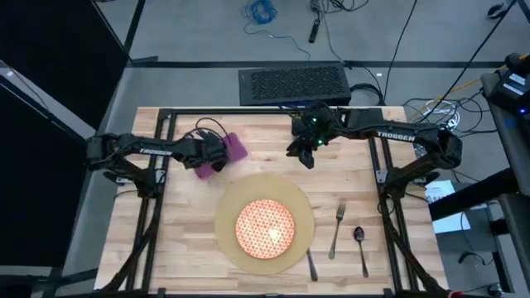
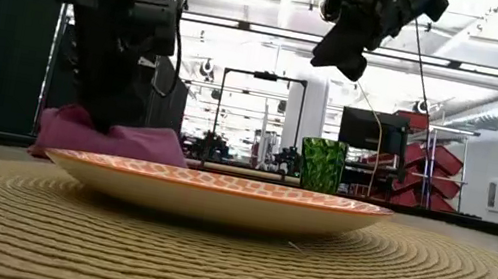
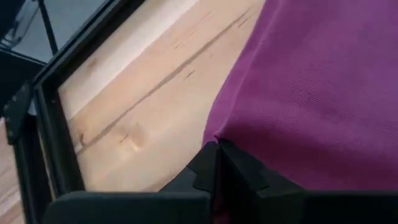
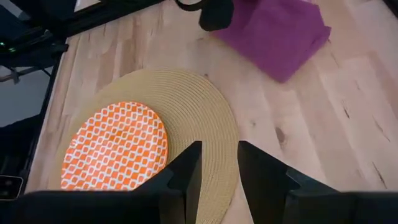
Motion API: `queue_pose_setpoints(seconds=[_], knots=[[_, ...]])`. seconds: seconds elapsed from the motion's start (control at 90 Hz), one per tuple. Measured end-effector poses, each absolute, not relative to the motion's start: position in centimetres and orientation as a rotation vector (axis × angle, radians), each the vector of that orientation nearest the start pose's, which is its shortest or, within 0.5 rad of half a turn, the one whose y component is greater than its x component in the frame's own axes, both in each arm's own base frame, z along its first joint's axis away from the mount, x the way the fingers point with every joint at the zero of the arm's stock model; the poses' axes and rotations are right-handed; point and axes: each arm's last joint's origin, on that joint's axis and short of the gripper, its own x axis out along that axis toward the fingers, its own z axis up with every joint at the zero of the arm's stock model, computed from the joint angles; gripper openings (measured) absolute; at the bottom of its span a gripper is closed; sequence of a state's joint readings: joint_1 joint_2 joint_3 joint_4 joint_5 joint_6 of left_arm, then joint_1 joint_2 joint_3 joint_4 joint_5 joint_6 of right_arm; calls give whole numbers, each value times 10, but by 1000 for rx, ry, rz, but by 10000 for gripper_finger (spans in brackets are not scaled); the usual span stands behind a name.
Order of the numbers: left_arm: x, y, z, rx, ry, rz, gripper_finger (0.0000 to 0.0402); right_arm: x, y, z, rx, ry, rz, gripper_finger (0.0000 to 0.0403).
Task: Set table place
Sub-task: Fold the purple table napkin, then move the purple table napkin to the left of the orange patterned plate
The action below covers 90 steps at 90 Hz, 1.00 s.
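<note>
A purple napkin lies on the table at the far left, with my left gripper shut on it. The round tan place mat lies at the near middle, and an orange lattice plate rests flat on it. My right gripper hangs open above the table's far middle, holding nothing. Its wrist view looks down on the mat and the plate. A green glass stands on the table beyond the plate. My left gripper pinches an edge of the purple napkin between its two fingers. In the low view the fingers come at it from above, pointing down. The napkin rests bunched on the table below them.
A fork and a spoon lie right of the mat, with a knife at the mat's near right edge. Black frame bars run along the table's sides. A black vented box sits behind the far edge.
</note>
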<state>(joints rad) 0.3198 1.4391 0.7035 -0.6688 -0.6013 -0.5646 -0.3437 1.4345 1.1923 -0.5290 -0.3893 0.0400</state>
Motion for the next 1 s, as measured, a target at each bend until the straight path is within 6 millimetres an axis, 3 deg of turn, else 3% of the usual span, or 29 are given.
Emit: queue_pose_setpoints(seconds=[0.411,0.622,0.733,0.856,1.0], knots=[[203,95,147,-201,1207,1175,116,292,-78,297,303,755,75,91],[208,100,158,-74,1131,1283,134,292,-76,296,300,767,78,91],[220,97,169,-55,1117,1214,135,291,-80,295,252,775,10,91],[236,83,182,-68,1082,1015,135,288,-92,296,232,765,-69,91],[243,71,183,-91,1099,822,135,285,-107,299,232,727,-105,91]])
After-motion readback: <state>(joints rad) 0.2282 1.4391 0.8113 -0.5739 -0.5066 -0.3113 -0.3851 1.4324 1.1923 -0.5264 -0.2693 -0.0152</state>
